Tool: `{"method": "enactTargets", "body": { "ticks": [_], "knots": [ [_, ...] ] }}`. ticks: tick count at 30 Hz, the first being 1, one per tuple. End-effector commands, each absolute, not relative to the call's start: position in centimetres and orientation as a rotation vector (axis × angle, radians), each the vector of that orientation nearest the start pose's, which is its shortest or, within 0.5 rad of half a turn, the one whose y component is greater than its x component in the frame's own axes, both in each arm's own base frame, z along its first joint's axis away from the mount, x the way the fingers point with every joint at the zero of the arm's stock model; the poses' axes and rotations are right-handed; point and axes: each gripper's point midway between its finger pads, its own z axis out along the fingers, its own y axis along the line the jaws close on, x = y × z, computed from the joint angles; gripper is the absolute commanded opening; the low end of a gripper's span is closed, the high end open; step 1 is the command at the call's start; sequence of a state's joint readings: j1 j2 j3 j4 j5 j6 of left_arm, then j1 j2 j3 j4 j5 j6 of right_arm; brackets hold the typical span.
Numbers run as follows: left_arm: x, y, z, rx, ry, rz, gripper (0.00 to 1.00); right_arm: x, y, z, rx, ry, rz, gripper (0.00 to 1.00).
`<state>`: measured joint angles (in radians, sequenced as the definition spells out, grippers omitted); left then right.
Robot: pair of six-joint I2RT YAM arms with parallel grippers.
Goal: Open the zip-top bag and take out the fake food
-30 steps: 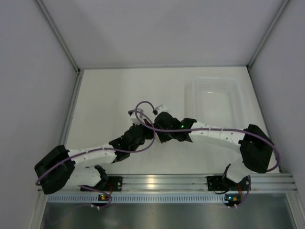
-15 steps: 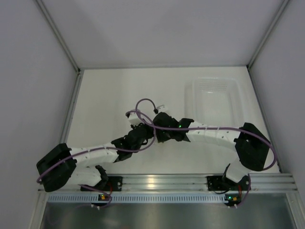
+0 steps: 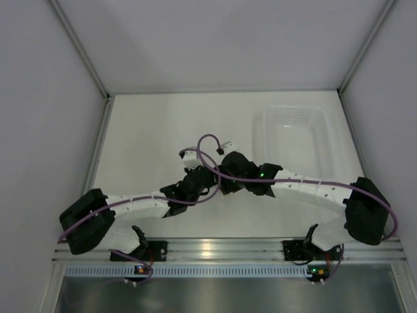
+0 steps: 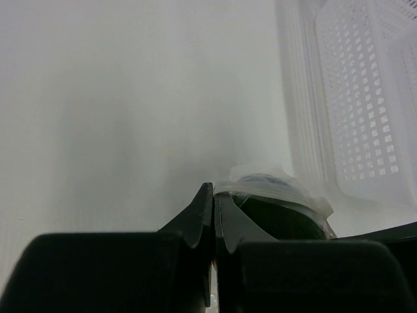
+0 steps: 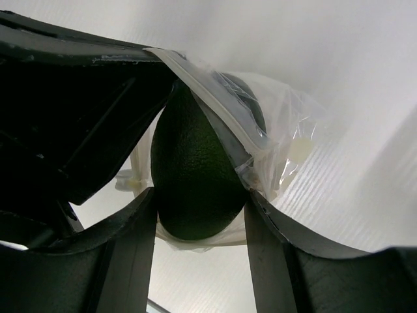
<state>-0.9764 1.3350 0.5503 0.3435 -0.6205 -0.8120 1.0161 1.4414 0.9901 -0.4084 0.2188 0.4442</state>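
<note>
Jaws of the left gripper (image 4: 214, 195) are clamped together on the zip strip of the small, crinkly, clear plastic zip-top bag (image 5: 287, 124), which is located just left of the white perforated rectangular basket (image 3: 267, 124). The right gripper (image 5: 201, 194) is closed on the pebbly, dark green, oval fake food (image 5: 192, 156), which is lodged partly in the bag mouth. The film is judged light, limp and slippery; it is best held at the stiffer zip strip. The food is judged rigid and slick and should be taken across its widest part, since a grip nearer the taper may slip.
</note>
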Motion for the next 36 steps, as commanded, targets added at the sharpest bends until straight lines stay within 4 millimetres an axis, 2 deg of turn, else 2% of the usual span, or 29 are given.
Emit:
{"method": "enactTargets", "body": {
  "ticks": [1,5,8,9,13,17,19,21,23,26,27,28,31,34,36],
  "knots": [
    [29.3,-25.7,12.2,-0.292,1.901,-0.494,0.0,19.2,29.6,11.6,-0.734,2.346,0.482,0.0],
    [29.1,-26.5,11.9,-0.287,1.923,-0.531,0.0,19.3,29.8,11.6,-0.798,2.302,0.496,0.0],
    [28.6,-28.0,12.2,-0.259,1.941,-0.636,0.0,19.5,30.2,12.1,-0.8,2.236,0.538,0.0],
    [28.3,-28.8,12.5,-0.238,1.949,-0.692,0.0,19.4,30.0,11.7,-0.803,2.231,0.539,0.0],
    [27.5,-30.6,12.5,-0.184,1.992,-0.815,0.0,19.3,30.5,12.6,-0.807,2.168,0.608,0.0],
    [27.7,-29.4,9.9,-0.277,2.081,-0.862,0.0,19.8,30.1,13.3,-0.784,2.113,0.599,0.0],
    [28.4,-28.1,9.5,-0.344,2.079,-0.849,0.0,20.3,29.3,13.0,-0.733,2.124,0.566,0.0],
    [28.3,-28.4,9.8,-0.344,2.081,-0.876,0.0,20.4,29.1,12.5,-0.718,2.114,0.575,0.0],
    [28.0,-29.1,10.0,-0.316,2.095,-0.91,0.0,20.2,30.0,13.1,-0.722,2.072,0.641,0.0],
    [27.9,-29.9,10.7,-0.299,2.098,-0.954,0.0,20.2,29.8,11.9,-0.735,2.109,0.614,0.0],
    [27.9,-30.1,11.1,-0.298,2.086,-0.97,0.0,20.4,30.1,12.2,-0.741,2.112,0.605,0.0],
    [27.7,-30.1,11.4,-0.292,2.075,-0.99,0.0,20.5,30.0,11.4,-0.752,2.14,0.579,0.0],
    [27.3,-31.1,12.6,-0.256,2.052,-1.076,0.0,20.8,30.0,10.6,-0.737,2.172,0.555,0.0],
    [26.8,-32.0,12.0,-0.239,2.09,-1.11,0.0,21.5,29.9,9.7,-0.705,2.217,0.51,0.0],
    [26.7,-32.2,10.5,-0.256,2.135,-1.105,0.0,21.9,30.3,9.6,-0.69,2.242,0.501,0.0]
  ]
}}
